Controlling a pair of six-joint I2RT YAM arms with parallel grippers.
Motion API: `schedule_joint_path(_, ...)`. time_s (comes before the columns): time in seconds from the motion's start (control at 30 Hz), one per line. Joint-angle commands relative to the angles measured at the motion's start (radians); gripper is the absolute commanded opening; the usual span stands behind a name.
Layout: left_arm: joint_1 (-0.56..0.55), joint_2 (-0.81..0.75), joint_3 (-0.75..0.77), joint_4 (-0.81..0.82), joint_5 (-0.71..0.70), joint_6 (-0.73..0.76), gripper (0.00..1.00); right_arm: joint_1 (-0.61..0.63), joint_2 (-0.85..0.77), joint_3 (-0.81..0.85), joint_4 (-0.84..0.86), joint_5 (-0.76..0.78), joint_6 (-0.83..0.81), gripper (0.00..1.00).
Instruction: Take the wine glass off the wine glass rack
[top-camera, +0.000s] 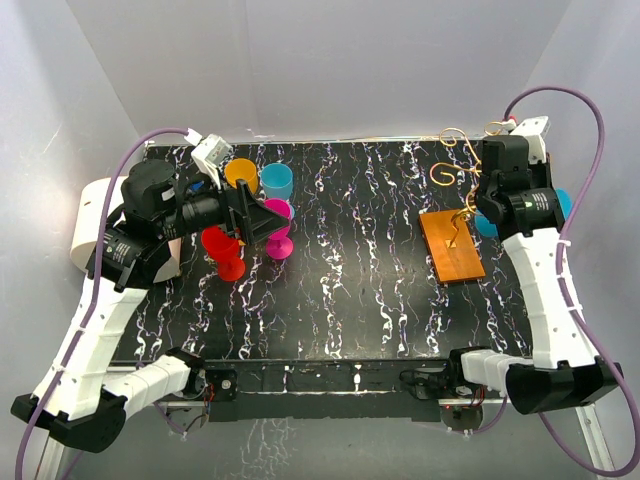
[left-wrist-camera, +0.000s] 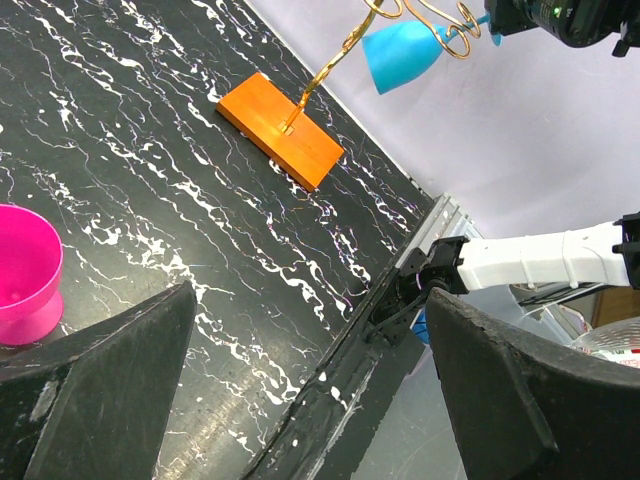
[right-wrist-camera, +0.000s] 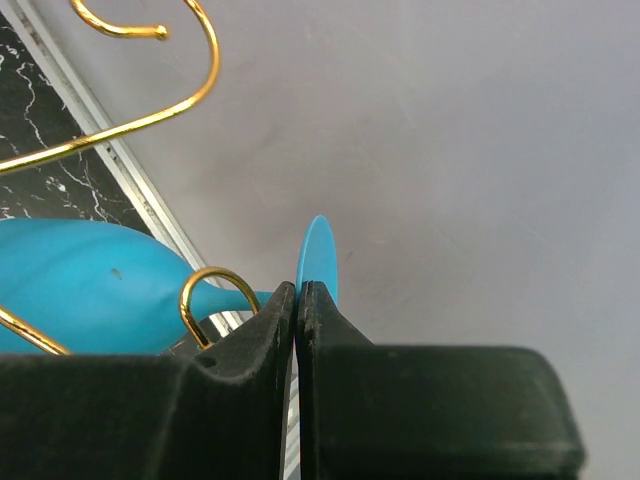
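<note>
Your right pincer (right-wrist-camera: 297, 300) is clenched: its fingers meet with only a hairline slit between them. The turquoise wine glass (right-wrist-camera: 90, 290) lies tilted on its side at the lower left of the right wrist view. Its thin foot, seen edge-on, stands at the fingertips, and its lower edge runs into that slit, so the pincer reads as grasping the foot. The stem passes through a small gold loop of the wine glass rack (right-wrist-camera: 205, 285); the glass is not yet off the rack.

Your left pincer (left-wrist-camera: 310, 390) is released. Its fingers are spread wide to the lower corners of its own view, with nothing between them. In the top view it sits at centre left, beside a pink goblet (top-camera: 277, 228) and a red goblet (top-camera: 222, 250).

The worktop (top-camera: 350, 260) is black with white marbling. The rack's orange base lies flat at centre right of the top view, and its gold stem rises toward the upper right. An orange cup (top-camera: 240, 170) and a cyan cup (top-camera: 276, 180) stand at upper left. Plain pale walls (top-camera: 330, 60) enclose the worktop on three sides.
</note>
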Motion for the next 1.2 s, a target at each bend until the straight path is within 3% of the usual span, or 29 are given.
schedule_joint_path(0.0,0.003,-0.024,0.016,0.0,0.026,-0.003,0.97,-0.005,-0.055,-0.004,0.05,0.07,0.091,0.0)
schedule_joint_path(0.23,0.003,-0.023,0.001,0.0,0.02,-0.014,0.97,-0.005,-0.191,-0.074,-0.023,-0.074,0.158,0.0)
schedule_joint_path(0.47,0.003,-0.013,-0.012,0.0,0.006,-0.046,0.97,0.008,-0.439,-0.196,0.08,-0.337,0.001,0.0)
schedule_joint_path(0.67,0.003,-0.002,-0.045,0.064,0.041,-0.142,0.97,0.063,-0.583,-0.211,0.074,-0.558,-0.057,0.0)
schedule_joint_path(0.93,0.004,0.011,-0.203,0.38,0.174,-0.436,0.97,0.105,-0.665,-0.199,0.139,-1.04,0.044,0.0)
schedule_joint_path(1.07,-0.011,0.024,-0.327,0.678,0.215,-0.655,0.97,0.116,-0.638,-0.165,0.195,-1.118,0.174,0.0)
schedule_joint_path(1.17,-0.075,0.053,-0.346,0.814,0.171,-0.731,0.97,0.117,-0.588,-0.128,0.213,-1.164,0.277,0.0)
